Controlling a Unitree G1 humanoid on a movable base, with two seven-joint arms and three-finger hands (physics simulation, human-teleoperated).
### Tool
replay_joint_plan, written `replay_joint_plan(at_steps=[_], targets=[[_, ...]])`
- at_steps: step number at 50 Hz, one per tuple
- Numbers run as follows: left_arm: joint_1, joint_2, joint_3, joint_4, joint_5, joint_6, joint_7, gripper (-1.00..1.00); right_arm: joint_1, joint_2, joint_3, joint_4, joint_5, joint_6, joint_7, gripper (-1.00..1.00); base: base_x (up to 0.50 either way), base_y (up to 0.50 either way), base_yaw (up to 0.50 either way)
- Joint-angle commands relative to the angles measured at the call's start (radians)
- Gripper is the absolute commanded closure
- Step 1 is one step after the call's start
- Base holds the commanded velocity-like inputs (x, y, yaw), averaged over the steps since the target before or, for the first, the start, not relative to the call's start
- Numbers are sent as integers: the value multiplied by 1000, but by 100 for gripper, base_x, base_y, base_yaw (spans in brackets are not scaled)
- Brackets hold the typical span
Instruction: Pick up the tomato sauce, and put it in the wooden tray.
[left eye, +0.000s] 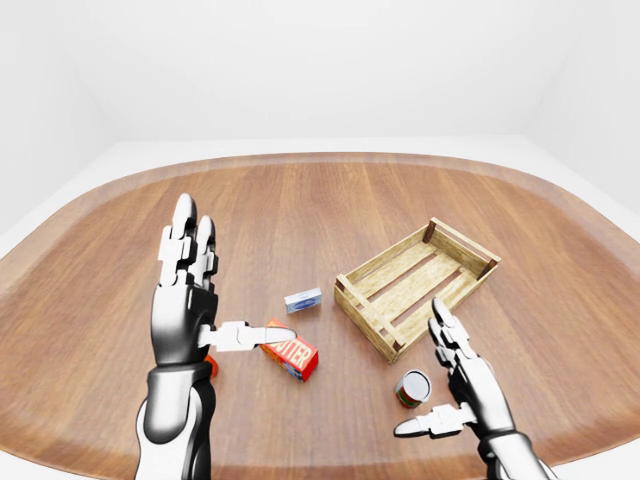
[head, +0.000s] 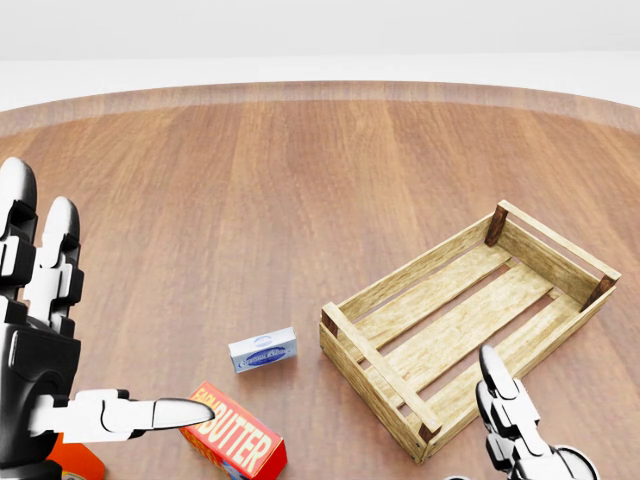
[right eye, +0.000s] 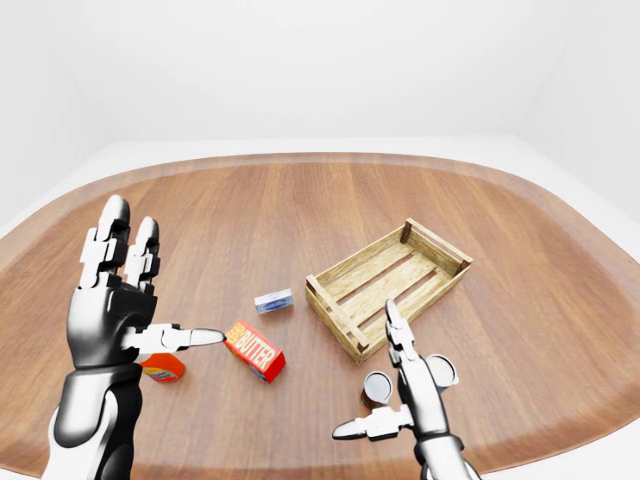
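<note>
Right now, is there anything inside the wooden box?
Empty. The wooden tray shows only bare slats inside; the can sits outside it.

Open table (left eye: 300, 210) stretches bare above the wooden tray (left eye: 417, 285) in the left-eye view, and the tray stands unobstructed from above. Below and left of it, a butter box (right eye: 254, 350), a small blue box (right eye: 273, 300) and two cans (right eye: 377, 387) crowd the low path.

Both hands are seen raised and spread wide, nothing gripped. The left hand (left eye: 185, 300) is held upright at the lower left of the left-eye view, fingers (left eye: 184, 235) pointed up, thumb stuck out sideways to the right. The right hand (left eye: 462, 385) is kept low at the bottom right, fingers angled up-left, thumb pointed left.
</note>
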Motion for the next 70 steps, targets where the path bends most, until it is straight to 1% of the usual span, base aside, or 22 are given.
replay_joint_plan(at_steps=[1,3,4,9,12,18,23,25,27,30,31,33,34,36,43,58,70], targets=[[1,1,4,-1,0,0,-2,-100,20,-5,6,84,9,-62,22,-100,0,0,0],[2,1,5,-3,0,0,-3,-100,22,-7,9,99,8,-77,21,-100,0,0,0],[2,1,5,-5,0,0,-3,-100,21,-8,9,103,8,-79,21,-100,0,0,0],[2,0,10,-6,-1,0,-3,-100,14,-11,7,120,9,-84,19,-100,0,0,0],[2,0,9,-8,-1,0,-4,-100,-2,-11,2,136,10,-81,14,-100,0,0,0],[6,-1,5,-9,2,0,-3,-100,-27,-12,-9,193,5,-107,5,-100,0,0,0],[9,-1,3,-9,3,0,-2,-100,-35,-13,-12,238,-5,-140,-5,-100,0,0,0],[8,-3,1,-6,4,0,-1,-100,-34,-13,-13,239,-6,-142,-4,-100,0,0,0],[-18,-2,23,-64,-15,0,9,-100,-41,-14,-18,251,-6,-146,-6,-100,0,0,0],[-22,-1,26,-62,-18,0,9,-100,-48,-14,-23,261,-6,-146,-7,-100,0,0,0],[-21,5,30,-8,-17,0,-6,-100,-53,-13,-28,270,-3,-146,-8,-100,0,0,0],[-28,3,27,-99,-20,0,9,-100,-55,-10,-31,276,-1,-146,-9,-100,0,0,0],[-30,5,27,-108,-19,0,8,-100,-57,-8,-33,280,-1,-146,-12,-100,0,0,0],[-34,6,31,-107,-19,0,4,-100,-59,-7,-37,293,-4,-146,-21,-100,0,0,0],[-35,11,14,-85,14,0,-7,-100,-54,-3,-58,344,-16,-146,-37,-100,0,0,0],[-22,5,-5,-77,38,0,-14,-100,-37,2,-73,379,-13,-146,6,-100,0,0,0],[-20,4,-6,-75,39,0,-14,-100,-60,3,-87,386,-9,-146,10,-100,0,0,0]])
